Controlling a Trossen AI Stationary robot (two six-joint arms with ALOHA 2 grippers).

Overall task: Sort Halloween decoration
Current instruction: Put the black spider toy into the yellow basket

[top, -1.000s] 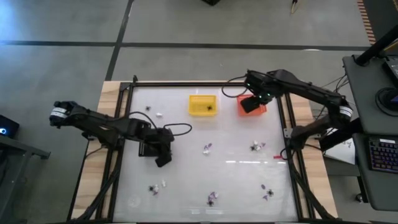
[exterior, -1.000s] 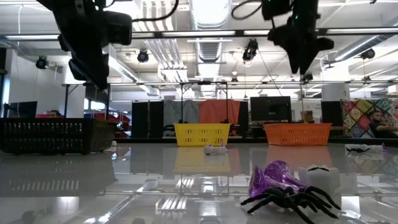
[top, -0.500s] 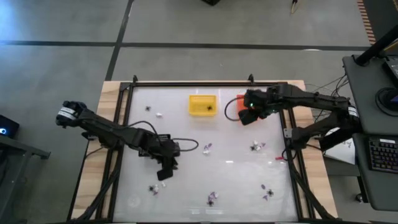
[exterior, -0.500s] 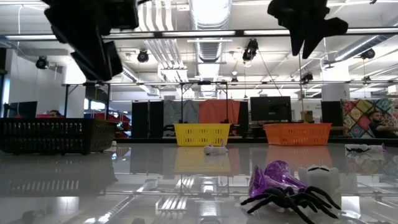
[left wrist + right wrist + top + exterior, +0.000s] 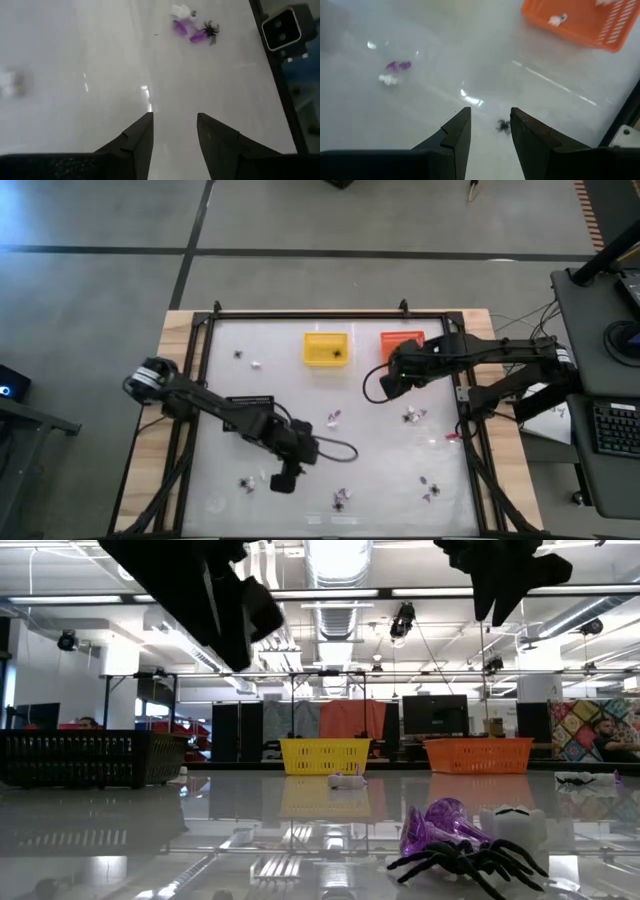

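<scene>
Trinkets (image 5: 340,499) scattered in small clusters, no shared long axis

tiny black, white and purple halloween trinkets (image 5: 333,418) lie scattered on the white table (image 5: 380,470). 1 small cluster sits near the middle, another toward the right edge, and 3 along the front edge. 2 lie near the back left corner. up close, a black spider (image 5: 462,864) rests against a purple piece (image 5: 437,826).

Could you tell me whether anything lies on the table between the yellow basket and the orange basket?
Nothing does. In the high view the stretch of white table between the yellow basket and the orange basket is bare; the low view shows the same gap.
</scene>
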